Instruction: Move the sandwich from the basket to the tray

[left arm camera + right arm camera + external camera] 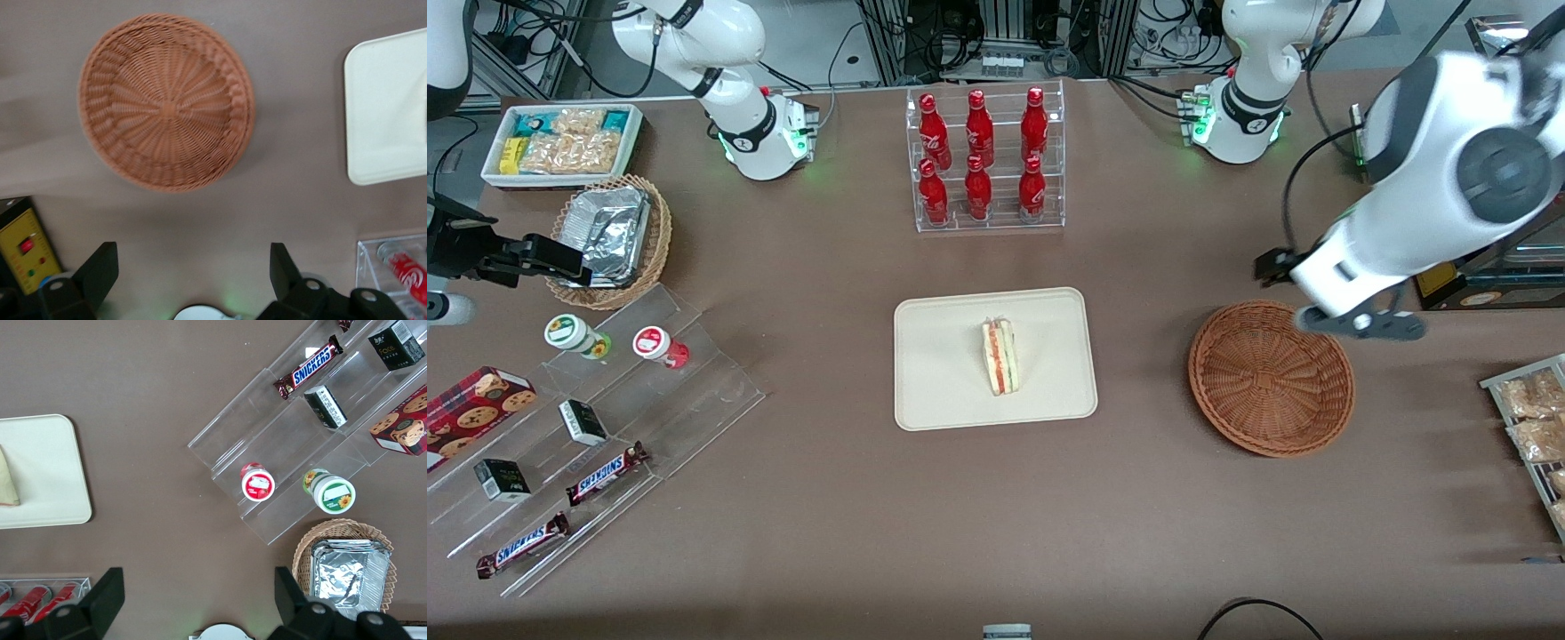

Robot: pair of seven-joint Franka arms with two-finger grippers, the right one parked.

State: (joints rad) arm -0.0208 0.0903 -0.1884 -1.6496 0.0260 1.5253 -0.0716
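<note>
Pincer [190, 273] spread wide, holding nothing, raised above the table [827, 533] just past the basket [1271, 378] rim on the side farther from the front camera. Fingers [100, 270] well apart, with bare table showing between them in the wrist view. Basket directly below and ahead of the pincer, round, reddish-brown, with nothing inside.

Sandwich [1001, 356] already on the tray [934, 391], near the tray's middle, resting on its crust edge with the red and green filling edge turned up. Tray well apart from the basket, toward the middle of the table.

Judging by that: transfer done, release done, arm in the retreat step. Next move, if any, only a lift clear to a rest pose; no grasp called for, no careful aim.

Around: clear rack of red bottles [984, 160] farther from the front camera than the tray, near it but not touching. Tan basket with foil container [609, 233], white bin of snacks [562, 142], stepped clear shelf with chocolate bars [605, 476] and small cups, all toward the parked arm's end. Snack packets [1534, 413] at the working arm's end, near the basket. Nothing between pincer and open space above; only the yellow box [27, 250] close by to mind.
</note>
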